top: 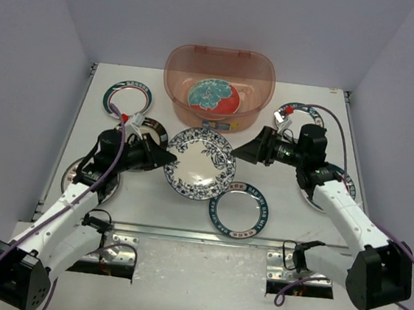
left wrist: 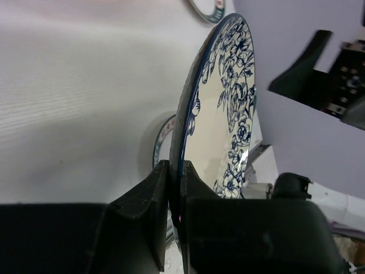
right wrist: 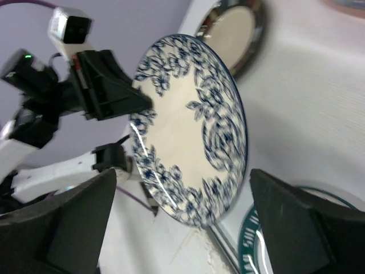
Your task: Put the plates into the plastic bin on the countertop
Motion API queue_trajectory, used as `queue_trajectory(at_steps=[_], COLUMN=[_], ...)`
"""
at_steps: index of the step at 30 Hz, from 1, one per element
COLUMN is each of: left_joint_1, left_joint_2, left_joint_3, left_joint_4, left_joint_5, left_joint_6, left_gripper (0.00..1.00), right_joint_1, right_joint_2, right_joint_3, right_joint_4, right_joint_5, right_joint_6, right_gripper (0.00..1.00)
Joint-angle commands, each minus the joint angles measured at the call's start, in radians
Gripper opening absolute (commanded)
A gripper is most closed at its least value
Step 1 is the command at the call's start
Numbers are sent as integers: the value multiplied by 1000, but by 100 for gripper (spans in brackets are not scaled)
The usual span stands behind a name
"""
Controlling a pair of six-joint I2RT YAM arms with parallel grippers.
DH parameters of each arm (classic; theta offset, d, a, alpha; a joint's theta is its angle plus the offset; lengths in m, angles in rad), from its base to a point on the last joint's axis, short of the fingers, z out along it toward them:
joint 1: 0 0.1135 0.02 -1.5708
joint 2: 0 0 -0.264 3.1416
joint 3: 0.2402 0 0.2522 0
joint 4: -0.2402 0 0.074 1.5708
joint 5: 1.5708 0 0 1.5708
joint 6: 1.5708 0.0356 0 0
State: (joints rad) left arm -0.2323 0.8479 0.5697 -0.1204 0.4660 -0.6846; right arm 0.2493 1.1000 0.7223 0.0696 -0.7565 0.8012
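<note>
Item observed: the blue-white floral plate (top: 198, 165) is at the middle of the countertop (top: 288, 230), in front of the plastic bin (top: 178, 81) and outside it.

Left gripper (top: 164, 156): closed on the plate's left rim. In the left wrist view the two fingers (left wrist: 148, 200) are pinched on either side of the rim, and the plate (left wrist: 228, 108) extends edge-on away from them. The plate appears to be held off the countertop at a tilt, its patterned face turned towards the right arm.

Right gripper (top: 238, 150): jaws spread wide, holding nothing. It is on the opposite side of the plate, at the upper right rim. In the right wrist view the two fingers (right wrist: 74, 222) stand far apart at either side of the frame, with the plate's near rim (right wrist: 188, 188) showing between them. Whether either finger touches the rim cannot be determined.

Bin contents: one red-teal floral plate (top: 213, 96) lies flat on the bottom.

Other plates on the countertop:
- A teal-rimmed plate (top: 240, 210) lies just in front of the held plate, which overlaps its back edge in the overhead view.
- A second teal-rimmed plate (top: 128, 98) lies at the back left.
- Another teal-rimmed plate (top: 296, 116) lies at the back right, beyond the right wrist.
- Further plates are partly hidden under both arms.
</note>
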Motion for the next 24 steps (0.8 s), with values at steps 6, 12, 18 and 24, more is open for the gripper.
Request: queue_trajectory(at_steps=[6, 12, 18, 24], left_joint_1=[5, 6, 20, 41], left_joint_2=[299, 628, 1085, 1358], left_joint_3=[590, 933, 1407, 1709], left_joint_4=[-35, -101, -251, -229], left_joint_5=[-351, -421, -489, -249], left_joint_6=[0, 61, 163, 165], left_gripper=[0, 0, 0, 0], right_joint_1=[-53, -53, -54, -53], right_joint_2=[-248, -307, -345, -373], right_joint_3=[146, 152, 142, 134], right_joint_4=[-543, -591, -615, -638], right_joint_5=[782, 764, 723, 740], right_joint_6=[-320, -355, -366, -391], right_gripper=[99, 99, 99, 99])
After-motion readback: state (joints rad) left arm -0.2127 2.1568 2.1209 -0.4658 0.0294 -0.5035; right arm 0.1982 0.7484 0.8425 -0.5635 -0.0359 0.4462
